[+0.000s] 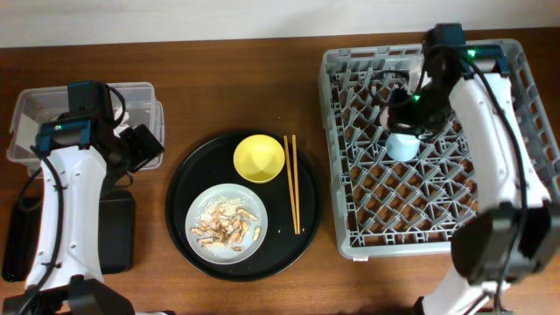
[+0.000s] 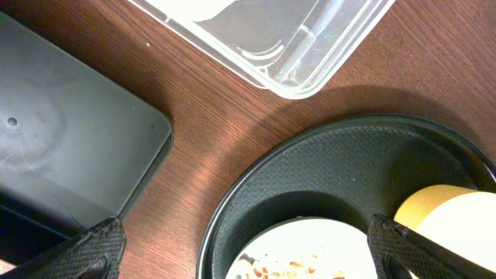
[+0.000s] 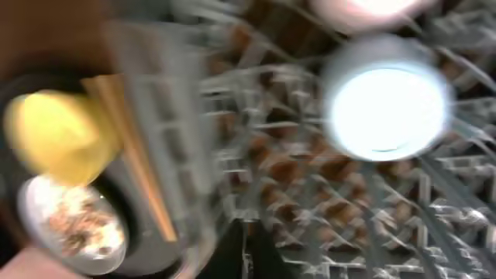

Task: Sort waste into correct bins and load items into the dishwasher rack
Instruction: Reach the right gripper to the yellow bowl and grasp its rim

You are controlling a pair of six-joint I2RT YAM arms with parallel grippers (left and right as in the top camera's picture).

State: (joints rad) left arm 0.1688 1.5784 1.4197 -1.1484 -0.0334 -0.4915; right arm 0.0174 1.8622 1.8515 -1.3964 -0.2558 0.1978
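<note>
The dishwasher rack (image 1: 490,229) holds a light blue cup (image 1: 402,145) standing mouth down, seen too as the light blue cup (image 3: 387,105) in the blurred right wrist view, with a pink cup (image 3: 364,6) just beyond it. My right gripper (image 3: 314,252) is shut and empty above the rack, close to both cups. A yellow-green bowl (image 1: 259,158), chopsticks (image 1: 292,184) and a plate (image 1: 226,220) of brownish food scraps (image 1: 229,229) lie on a round black tray. My left gripper (image 2: 252,256) hangs wide open, empty, by the tray's left rim.
The clear box (image 1: 131,101) stands at the far left, partly under my left arm, with something white inside the clear box (image 2: 271,39). A shallow black tray (image 1: 114,232) lies in front of it. The round black tray (image 1: 179,210) sits between the bins and the rack.
</note>
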